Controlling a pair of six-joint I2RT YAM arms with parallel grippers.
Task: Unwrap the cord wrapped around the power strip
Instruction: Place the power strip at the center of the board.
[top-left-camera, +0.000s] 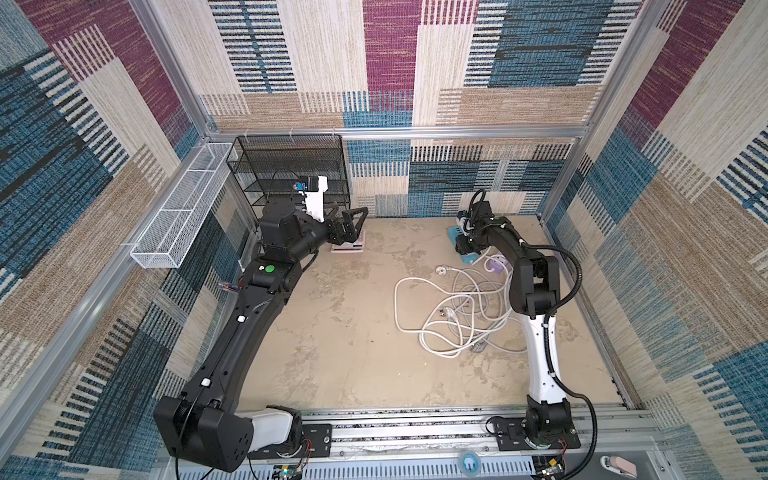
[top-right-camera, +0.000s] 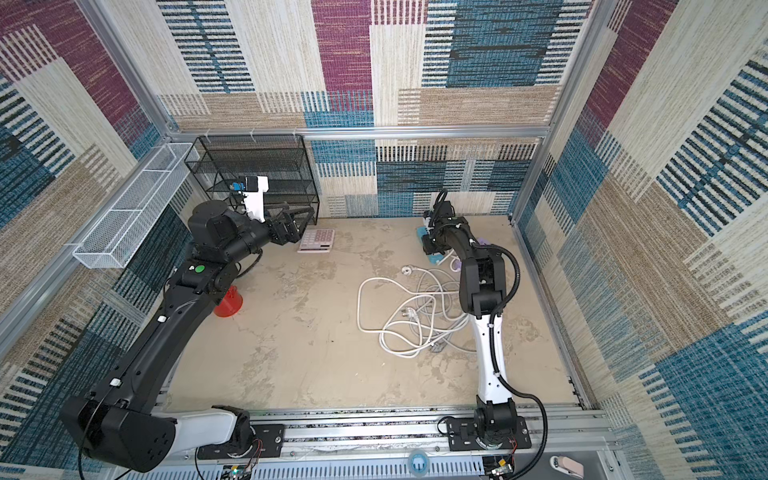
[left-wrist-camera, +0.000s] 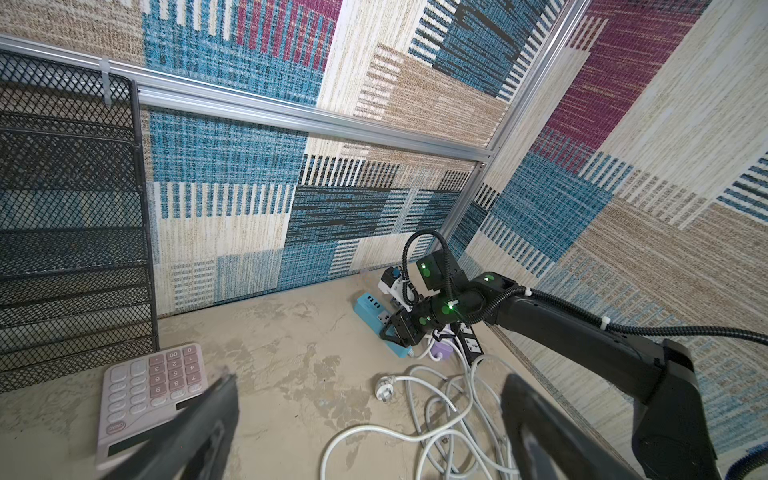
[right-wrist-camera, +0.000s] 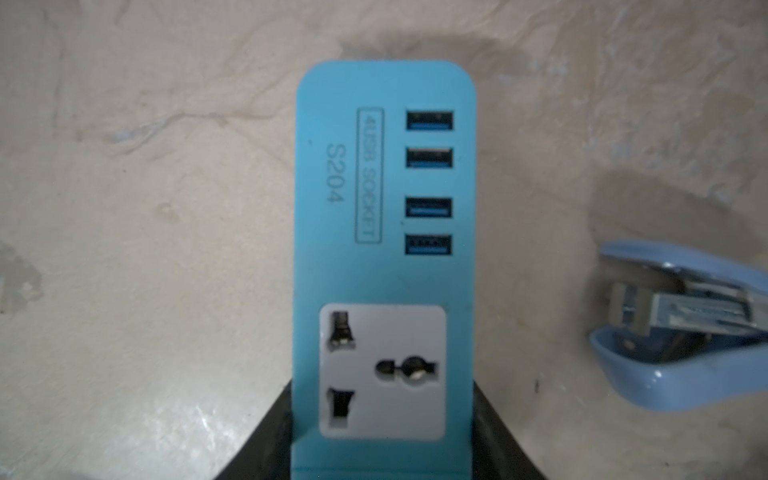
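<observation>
Over by the back wall, the right claw (right-wrist-camera: 380, 415) is half closed, its jaws pressed to both long sides of the turquoise plastic power strip (right-wrist-camera: 386, 187), which lies flat on the mottled beige counter (top-left-camera: 332, 332). The white cord (top-left-camera: 449, 307) sprawls in loose tangled loops in front of it. A pale blue stapler (right-wrist-camera: 673, 324), a lilac plug (left-wrist-camera: 440, 349) and a black socket bar (left-wrist-camera: 469, 340) crowd the strip. The left claw (left-wrist-camera: 370, 386) gapes wide, holding nothing, above a pink calculator (left-wrist-camera: 153, 390) beside the black mesh rack (top-left-camera: 291, 174).
</observation>
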